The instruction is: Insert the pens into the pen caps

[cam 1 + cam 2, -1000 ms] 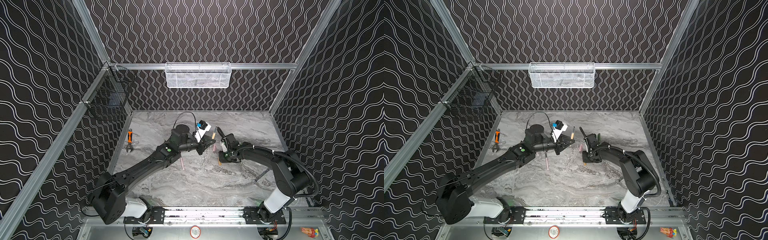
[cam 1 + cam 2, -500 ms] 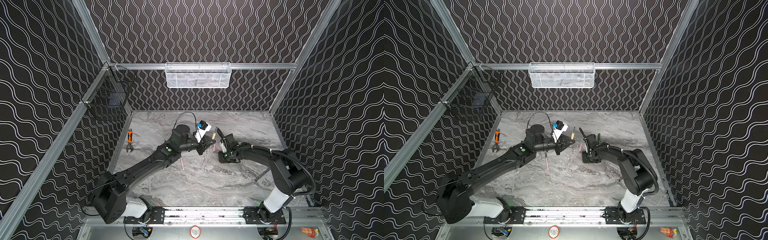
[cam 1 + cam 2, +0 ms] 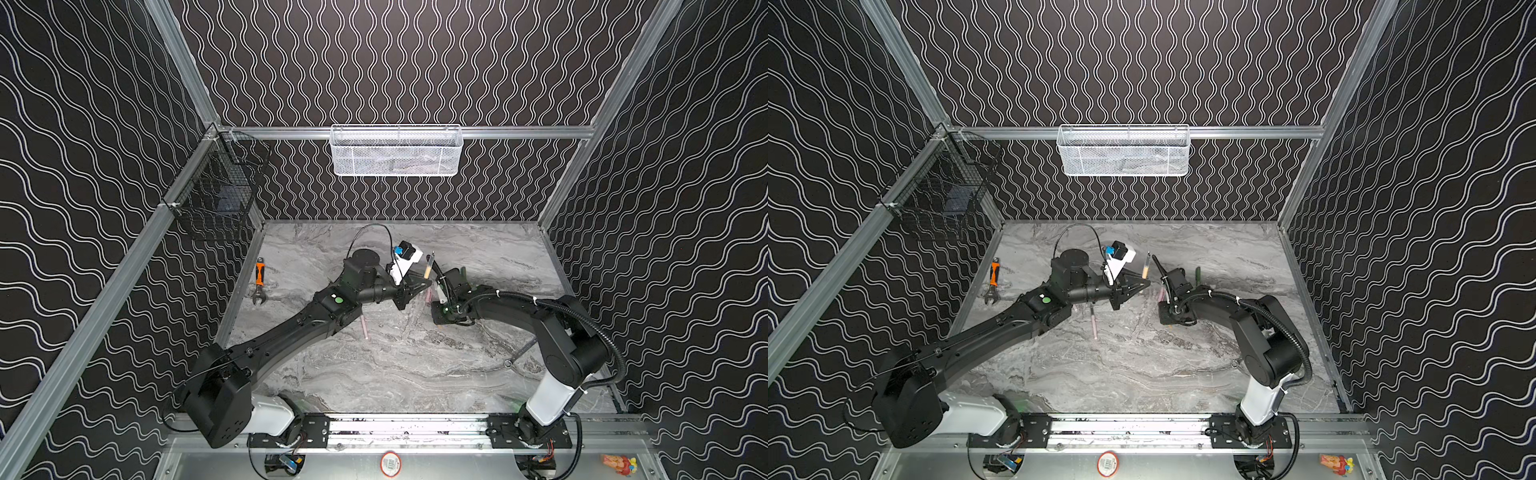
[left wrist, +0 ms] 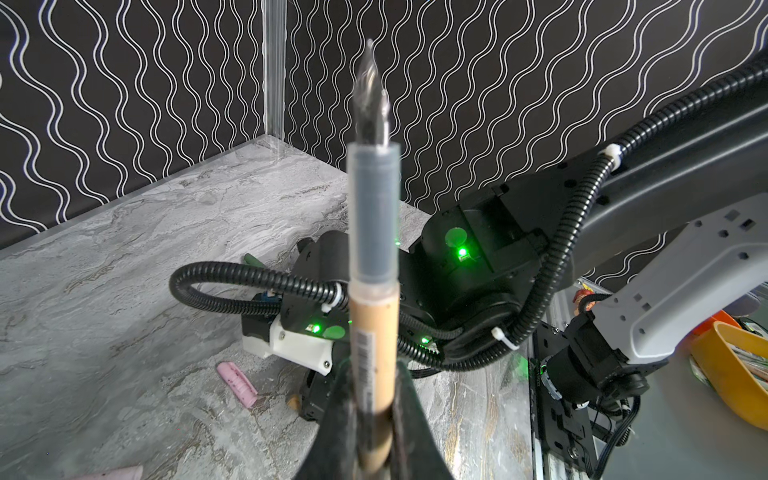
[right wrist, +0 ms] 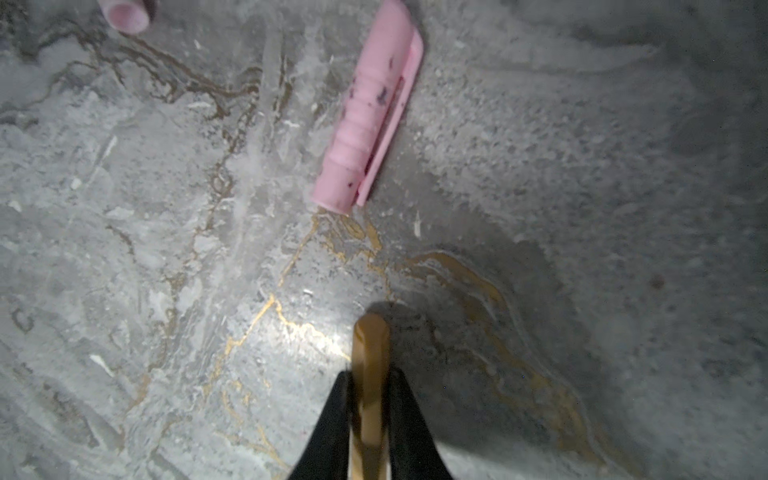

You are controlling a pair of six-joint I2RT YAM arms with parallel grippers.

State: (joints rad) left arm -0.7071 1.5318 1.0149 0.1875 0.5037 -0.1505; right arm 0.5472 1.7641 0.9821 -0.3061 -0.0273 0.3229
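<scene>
My left gripper (image 3: 420,286) (image 4: 374,376) is shut on a gold-tan pen (image 3: 428,270) (image 3: 1145,270) (image 4: 372,332), held upright above the table with its dark tip up. My right gripper (image 3: 441,319) (image 5: 370,376) points down at the table and is shut on a gold-tan pen cap (image 5: 370,349), whose end touches or nearly touches the marble. A pink pen cap (image 5: 370,112) (image 4: 237,384) lies just beyond it. A pink pen (image 3: 365,328) (image 3: 1094,328) lies beside the left forearm. A dark green pen (image 3: 463,272) (image 3: 1199,274) lies behind the right wrist.
An orange-handled wrench (image 3: 259,282) lies near the left wall. A white mesh basket (image 3: 395,151) hangs on the back rail and a black wire basket (image 3: 216,199) on the left rail. Another pink tube end (image 5: 124,12) shows near the pink cap.
The right arm's elbow has shifted slightly while its gripper has moved slightly left, low over the table. The left arm and its pen have not moved.
</scene>
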